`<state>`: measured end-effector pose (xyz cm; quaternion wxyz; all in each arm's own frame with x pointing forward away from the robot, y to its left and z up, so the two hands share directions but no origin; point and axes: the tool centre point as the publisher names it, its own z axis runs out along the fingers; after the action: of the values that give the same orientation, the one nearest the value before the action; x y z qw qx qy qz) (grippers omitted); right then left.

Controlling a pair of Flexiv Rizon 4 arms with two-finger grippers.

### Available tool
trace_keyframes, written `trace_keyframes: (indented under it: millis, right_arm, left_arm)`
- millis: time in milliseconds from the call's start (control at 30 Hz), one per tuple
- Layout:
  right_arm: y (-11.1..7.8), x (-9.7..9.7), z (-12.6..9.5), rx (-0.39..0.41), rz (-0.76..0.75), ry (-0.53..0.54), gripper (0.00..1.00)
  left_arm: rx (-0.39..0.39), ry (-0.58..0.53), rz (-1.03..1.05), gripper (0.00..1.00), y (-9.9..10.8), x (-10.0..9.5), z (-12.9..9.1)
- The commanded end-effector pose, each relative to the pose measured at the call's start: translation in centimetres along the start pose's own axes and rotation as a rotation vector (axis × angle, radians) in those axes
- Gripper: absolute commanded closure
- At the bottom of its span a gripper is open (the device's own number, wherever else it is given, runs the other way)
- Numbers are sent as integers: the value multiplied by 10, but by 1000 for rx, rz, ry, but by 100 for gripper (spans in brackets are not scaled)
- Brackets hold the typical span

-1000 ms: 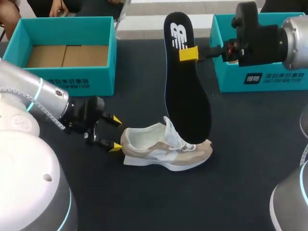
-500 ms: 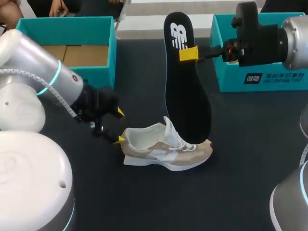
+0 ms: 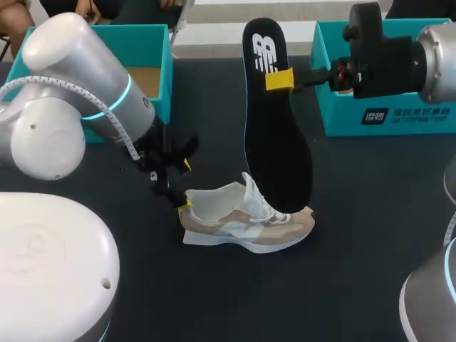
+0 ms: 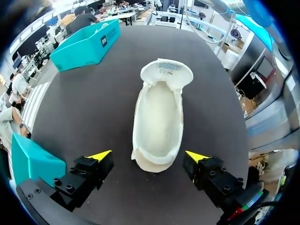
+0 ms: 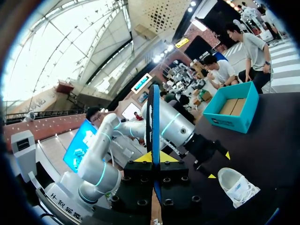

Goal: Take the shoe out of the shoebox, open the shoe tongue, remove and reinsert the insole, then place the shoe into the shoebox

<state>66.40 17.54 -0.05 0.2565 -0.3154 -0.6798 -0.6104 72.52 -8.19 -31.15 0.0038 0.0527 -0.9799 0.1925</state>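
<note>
A beige and white shoe (image 3: 246,217) stands upright on the black table, toe to the right. My right gripper (image 3: 279,80) is shut on a black insole (image 3: 274,121), which it holds upright above the shoe with the insole's lower end at the shoe's laces. Seen from the right wrist, the insole (image 5: 153,117) is edge-on between the fingers of the right gripper (image 5: 153,158). My left gripper (image 3: 185,184) is open at the shoe's heel. In the left wrist view the shoe (image 4: 159,112) lies ahead of the left gripper (image 4: 148,155), its heel between the yellow tips, untouched.
An open teal shoebox (image 3: 153,35) stands at the back left, behind my left arm. A second teal shoebox (image 3: 388,117) stands at the back right, under my right arm. Bare black table lies in front of the shoe.
My left arm has swung up and to the right, bringing its open gripper in around the shoe's heel. The right arm and the insole have not moved.
</note>
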Motion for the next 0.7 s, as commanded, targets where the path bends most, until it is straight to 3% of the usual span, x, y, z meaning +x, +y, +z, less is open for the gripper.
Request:
trace_keyframes:
  millis: [33,400,700]
  right_arm:
    - [1,-1,3,2,1,-1,100]
    - [1,-1,3,2,1,-1,100]
    - [1,-1,3,2,1,-1,100]
  left_arm:
    - [-263,8,-2,0,-8,1,-1]
    - [-423,-1,-29,0,-5,7,2]
    - [-498,-48,-41,0,-3,10,3]
